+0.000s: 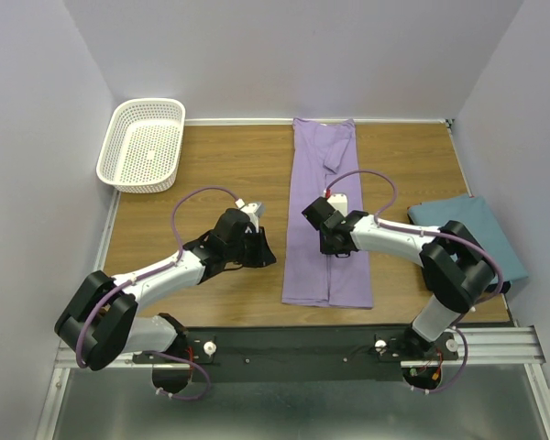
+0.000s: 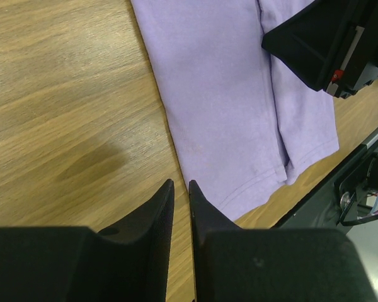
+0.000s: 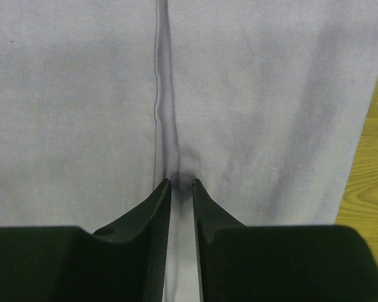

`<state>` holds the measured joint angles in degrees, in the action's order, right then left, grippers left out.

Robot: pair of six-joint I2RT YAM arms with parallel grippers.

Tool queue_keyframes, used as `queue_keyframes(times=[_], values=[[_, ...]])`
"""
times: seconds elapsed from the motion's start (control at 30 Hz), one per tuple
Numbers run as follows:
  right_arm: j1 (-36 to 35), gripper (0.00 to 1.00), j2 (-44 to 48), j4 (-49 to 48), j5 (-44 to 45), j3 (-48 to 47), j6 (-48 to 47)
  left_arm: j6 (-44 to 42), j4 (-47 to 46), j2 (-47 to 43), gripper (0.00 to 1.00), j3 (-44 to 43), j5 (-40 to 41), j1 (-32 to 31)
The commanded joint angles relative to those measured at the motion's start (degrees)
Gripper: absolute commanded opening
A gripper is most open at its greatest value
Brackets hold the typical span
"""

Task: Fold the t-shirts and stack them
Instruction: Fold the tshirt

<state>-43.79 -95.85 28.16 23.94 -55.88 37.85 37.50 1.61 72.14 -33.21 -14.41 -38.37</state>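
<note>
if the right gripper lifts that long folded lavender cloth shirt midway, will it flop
Probably: the folded lavender cloth shirt lies thin and creased at the right gripper, so both ends would droop. Its overlapping flaps may slide open.

lav. tee [image 1: 312, 183], teal tee [image 1: 467, 209], wht mesh basket [image 1: 110, 156]

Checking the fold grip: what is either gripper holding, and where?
Right gripper holds nothing yet, slightly open over the lavender t-shirt at its centre crease; left gripper holds nothing.
</note>
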Motion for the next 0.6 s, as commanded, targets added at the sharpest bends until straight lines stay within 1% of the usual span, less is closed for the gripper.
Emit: queue_keyframes(times=[0.0,0.27,0.3,0.5,0.57], values=[[-0.1,0.26,-1.0,-0.7,-0.1,-0.3,-0.5,-1.1,-0.3,-0.8,0.22,0.8,0.4,-0.3],[-0.1,0.13,-0.7,-0.7,0.0,-0.4,-0.3,-1.3,-0.2,-0.7,0.23,1.0,0.6,-0.2],[0.0,0.1,-0.7,-0.7,-0.1,-0.5,-0.3,-1.3,-0.2,-0.8,0.22,1.0,0.5,-0.3],[0.0,0.02,-0.2,-0.7,-0.2,-0.4,-0.4,-1.4,-0.2,-0.7,0.23,1.0,0.5,-0.3],[0.0,0.02,0.4,-0.6,-0.3,-0.4,-0.4,-1.5,-0.1,-0.7,0.22,1.0,0.6,-0.2]])
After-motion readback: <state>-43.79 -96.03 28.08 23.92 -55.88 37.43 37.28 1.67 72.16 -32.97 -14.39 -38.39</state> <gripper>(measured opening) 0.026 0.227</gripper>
